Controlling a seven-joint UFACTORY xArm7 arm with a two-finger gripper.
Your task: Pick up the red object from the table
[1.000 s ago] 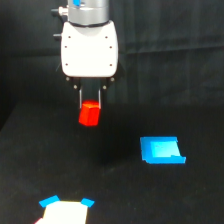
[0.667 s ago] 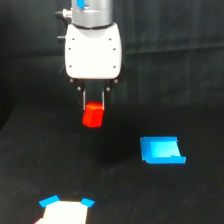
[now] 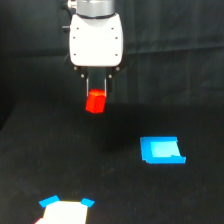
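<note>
The gripper (image 3: 96, 92) pinches the red object (image 3: 95, 102) between its fingers, holding it above the black bench (image 3: 60, 165), up-left of the blue piece (image 3: 161, 150).

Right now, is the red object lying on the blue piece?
No, the red object is held between the fingers of the gripper, well apart from the blue piece toward the exterior view's right.

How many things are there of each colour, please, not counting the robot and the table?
Red: 1, the red object, held in the gripper.
Blue: 1, the flat blue piece.
White with blue corners: 1, the white piece at the bottom edge.
Total: 3.
</note>
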